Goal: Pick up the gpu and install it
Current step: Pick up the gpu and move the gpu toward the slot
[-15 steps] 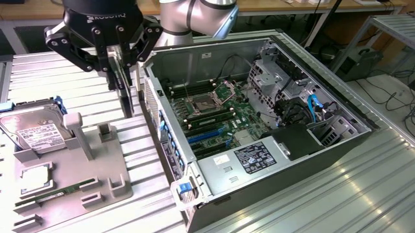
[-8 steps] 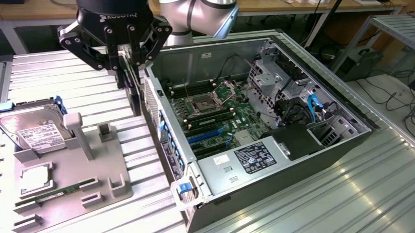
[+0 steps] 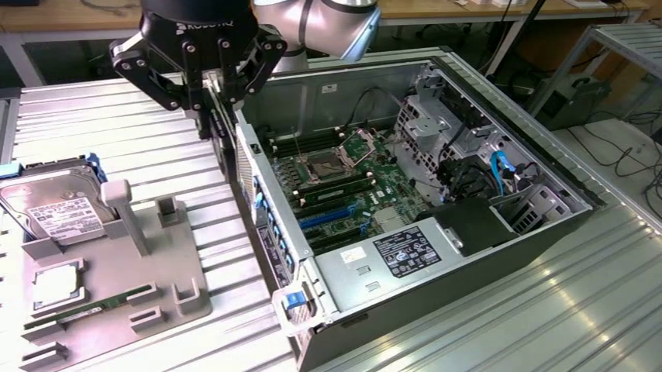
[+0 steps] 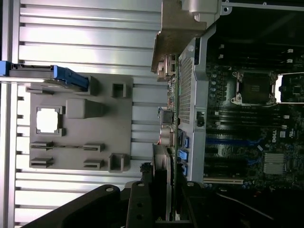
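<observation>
Carry step: the gripper (image 3: 215, 105) pinches the gpu (image 3: 214, 124) edge-on, with the open computer case (image 3: 310, 93) at four o'clock. Installing likely demands careful alignment with a motherboard slot.

The bench (image 3: 579, 310) is a run of ribbed aluminium slats catching pale glare. Along the far side stands a wooden desk (image 3: 62, 17) with dark space beneath. At the exterior view's right, an aluminium frame (image 3: 621, 37) stands on a light floor (image 3: 591, 143), where black cables (image 3: 633, 157) trail.
</observation>
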Controlling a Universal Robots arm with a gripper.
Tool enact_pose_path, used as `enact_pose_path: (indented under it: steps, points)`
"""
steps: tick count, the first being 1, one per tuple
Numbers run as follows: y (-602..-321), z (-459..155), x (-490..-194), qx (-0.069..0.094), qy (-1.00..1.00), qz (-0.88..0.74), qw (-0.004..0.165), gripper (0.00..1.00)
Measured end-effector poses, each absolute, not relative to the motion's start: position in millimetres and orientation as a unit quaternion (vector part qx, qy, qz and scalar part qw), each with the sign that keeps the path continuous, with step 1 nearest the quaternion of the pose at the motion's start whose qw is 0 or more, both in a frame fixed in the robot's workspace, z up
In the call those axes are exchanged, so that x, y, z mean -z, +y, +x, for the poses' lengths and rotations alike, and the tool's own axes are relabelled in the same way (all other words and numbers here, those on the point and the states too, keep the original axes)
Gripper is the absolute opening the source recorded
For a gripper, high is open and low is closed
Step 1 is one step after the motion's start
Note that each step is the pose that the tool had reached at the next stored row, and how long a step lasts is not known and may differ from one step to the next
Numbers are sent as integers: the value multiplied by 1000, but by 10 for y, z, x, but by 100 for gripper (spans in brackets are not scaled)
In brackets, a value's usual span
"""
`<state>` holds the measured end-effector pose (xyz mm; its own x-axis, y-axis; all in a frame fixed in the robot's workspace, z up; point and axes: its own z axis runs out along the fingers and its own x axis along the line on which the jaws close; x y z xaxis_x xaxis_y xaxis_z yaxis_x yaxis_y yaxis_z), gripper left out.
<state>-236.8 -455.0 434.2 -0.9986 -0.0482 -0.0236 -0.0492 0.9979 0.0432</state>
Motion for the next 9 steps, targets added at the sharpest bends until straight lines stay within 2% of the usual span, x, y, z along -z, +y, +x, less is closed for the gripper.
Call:
enact_pose_path:
  steps: [9]
  points:
    - [-4550, -2235, -4339, -22, 999, -24, 11, 28]
